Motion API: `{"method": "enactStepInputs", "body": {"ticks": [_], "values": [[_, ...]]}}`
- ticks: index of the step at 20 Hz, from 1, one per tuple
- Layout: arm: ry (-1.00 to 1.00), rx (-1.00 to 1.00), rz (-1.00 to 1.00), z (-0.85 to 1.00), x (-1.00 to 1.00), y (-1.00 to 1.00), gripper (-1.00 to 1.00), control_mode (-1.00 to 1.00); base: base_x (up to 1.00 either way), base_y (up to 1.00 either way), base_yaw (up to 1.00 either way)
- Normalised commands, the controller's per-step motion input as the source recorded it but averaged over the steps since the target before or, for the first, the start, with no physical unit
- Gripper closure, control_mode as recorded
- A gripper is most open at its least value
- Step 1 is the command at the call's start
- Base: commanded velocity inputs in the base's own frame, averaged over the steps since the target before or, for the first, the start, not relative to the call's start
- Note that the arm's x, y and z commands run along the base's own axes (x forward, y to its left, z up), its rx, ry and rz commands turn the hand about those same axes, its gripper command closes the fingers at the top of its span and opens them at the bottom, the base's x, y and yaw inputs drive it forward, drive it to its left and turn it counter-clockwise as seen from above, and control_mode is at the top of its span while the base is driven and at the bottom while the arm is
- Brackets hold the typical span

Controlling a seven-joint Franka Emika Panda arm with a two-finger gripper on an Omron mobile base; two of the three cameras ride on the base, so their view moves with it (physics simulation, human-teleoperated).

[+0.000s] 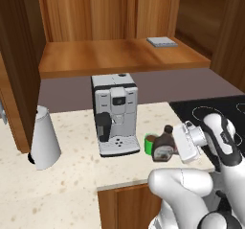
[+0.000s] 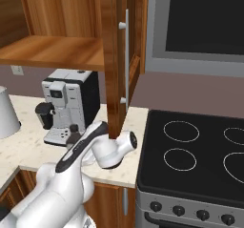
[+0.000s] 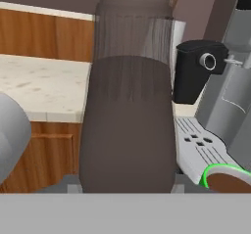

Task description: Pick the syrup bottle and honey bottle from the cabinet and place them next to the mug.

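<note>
My gripper (image 1: 173,145) is shut on the syrup bottle (image 1: 164,147), a dark brown bottle with a black cap and a pale oval label. The bottle stands roughly upright at the counter's front edge, close against the right side of the green mug (image 1: 149,144). Whether its base touches the counter I cannot tell. In the hand view the syrup bottle (image 3: 127,125) stands large between the fingers and the mug (image 3: 226,177) peeks in at the lower right. From the right, the arm covers all but the top of the syrup bottle (image 2: 73,132). The cabinet (image 1: 115,55) stands open above. The honey bottle is out of view.
A grey coffee machine (image 1: 115,112) stands just behind and left of the mug. A white kettle (image 1: 44,138) sits at the counter's left. The black stove (image 2: 200,155) lies to the right. The open cabinet door (image 2: 114,60) hangs above the counter. A flat grey item (image 1: 161,41) lies on the shelf.
</note>
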Motion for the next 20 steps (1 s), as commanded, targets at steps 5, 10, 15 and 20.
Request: {"method": "enactStepInputs", "body": {"ticks": [5,10,15,20], "values": [[0.00,0.00,0.04,-0.20,0.00,0.00,1.00,-1.00,0.00,0.00,0.00],[0.00,0.00,0.04,-0.26,0.00,0.00,1.00,-1.00,0.00,0.00,0.00],[0.00,0.00,0.03,-0.26,0.00,0.00,1.00,-1.00,0.00,0.00,0.00],[0.00,0.00,0.02,-0.25,0.02,-0.01,1.00,-1.00,0.00,0.00,0.00]]}}
